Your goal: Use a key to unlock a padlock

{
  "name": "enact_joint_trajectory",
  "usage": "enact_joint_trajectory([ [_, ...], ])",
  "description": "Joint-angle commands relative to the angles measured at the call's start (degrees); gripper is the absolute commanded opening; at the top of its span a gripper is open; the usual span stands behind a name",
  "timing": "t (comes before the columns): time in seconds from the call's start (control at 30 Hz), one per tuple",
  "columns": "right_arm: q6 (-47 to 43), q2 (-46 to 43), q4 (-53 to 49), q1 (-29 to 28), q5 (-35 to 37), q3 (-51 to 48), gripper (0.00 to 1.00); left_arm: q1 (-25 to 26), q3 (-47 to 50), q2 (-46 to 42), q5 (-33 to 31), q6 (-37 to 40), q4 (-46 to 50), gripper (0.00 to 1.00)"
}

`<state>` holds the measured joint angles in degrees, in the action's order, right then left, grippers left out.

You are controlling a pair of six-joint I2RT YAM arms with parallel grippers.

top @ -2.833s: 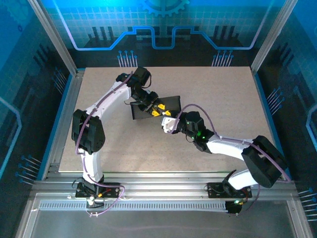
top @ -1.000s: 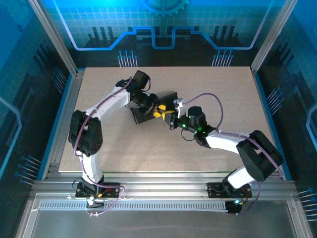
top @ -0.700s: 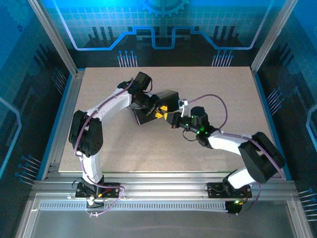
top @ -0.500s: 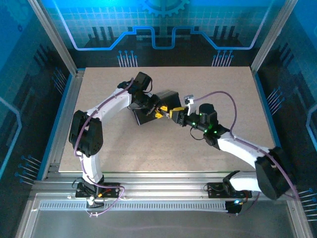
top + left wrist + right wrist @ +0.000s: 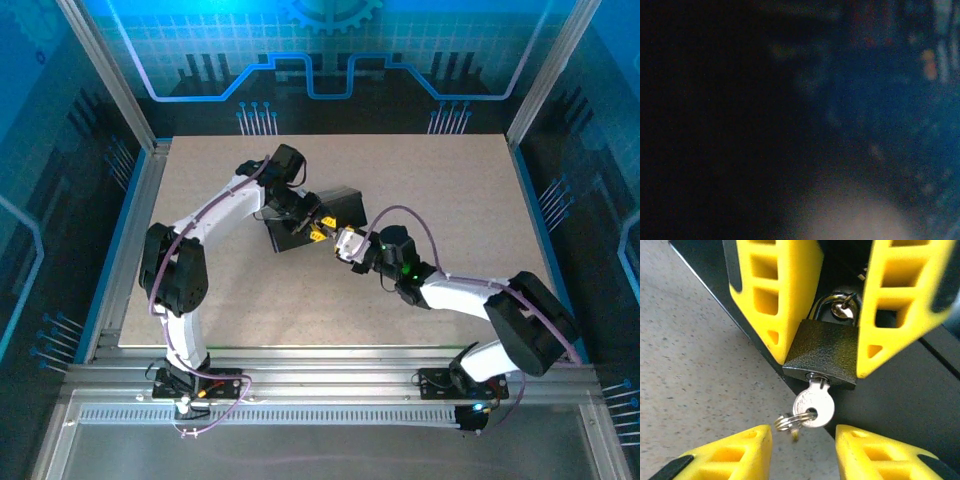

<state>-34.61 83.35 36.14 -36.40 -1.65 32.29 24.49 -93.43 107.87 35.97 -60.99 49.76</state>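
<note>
Compared with one second earlier, the right gripper (image 5: 803, 442) has parted; its yellow fingers flank, without touching, the small silvery metal key (image 5: 814, 407) seated in the dark grey textured padlock (image 5: 822, 352). The left gripper (image 5: 318, 229) clamps that padlock before the black flat box (image 5: 890, 405).

Blurred dark-blue surface (image 5: 880, 100), pale patch (image 5: 855, 220) below

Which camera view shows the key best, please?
The right wrist view: the key sits sharp and close in the padlock. Top external: too small to tell. Left wrist: dark blur.
</note>
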Motion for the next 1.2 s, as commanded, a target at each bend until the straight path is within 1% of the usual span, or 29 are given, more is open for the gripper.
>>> enact_joint_trajectory([
  [0.0,-7.73,0.88,7.82,-0.82,4.56,0.20,0.37,-0.24,-2.72,-0.12,4.77,1.95,2.52,0.00],
  [0.27,-8.72,0.37,10.52,-2.06,5.88,-0.18,0.35,-0.51,-3.07,0.91,4.77,1.87,2.54,0.00],
  [0.53,-10.52,-2.49,8.94,-4.18,6.90,-0.93,0.33,-1.47,-3.07,1.02,4.81,1.36,2.30,0.00],
  [0.9,-13.63,-4.55,8.44,-6.71,11.49,-1.03,0.32,-2.17,-1.17,0.18,5.68,-0.06,0.25,0.00],
  [1.07,-13.90,-7.25,4.26,-6.69,11.69,-1.31,0.35,-2.76,-0.68,-0.27,5.69,-0.53,-0.06,0.00],
  [1.17,-14.16,-9.11,1.20,-6.66,10.89,-1.66,0.35,-3.04,-0.68,-0.38,5.86,-0.58,0.16,0.00],
])
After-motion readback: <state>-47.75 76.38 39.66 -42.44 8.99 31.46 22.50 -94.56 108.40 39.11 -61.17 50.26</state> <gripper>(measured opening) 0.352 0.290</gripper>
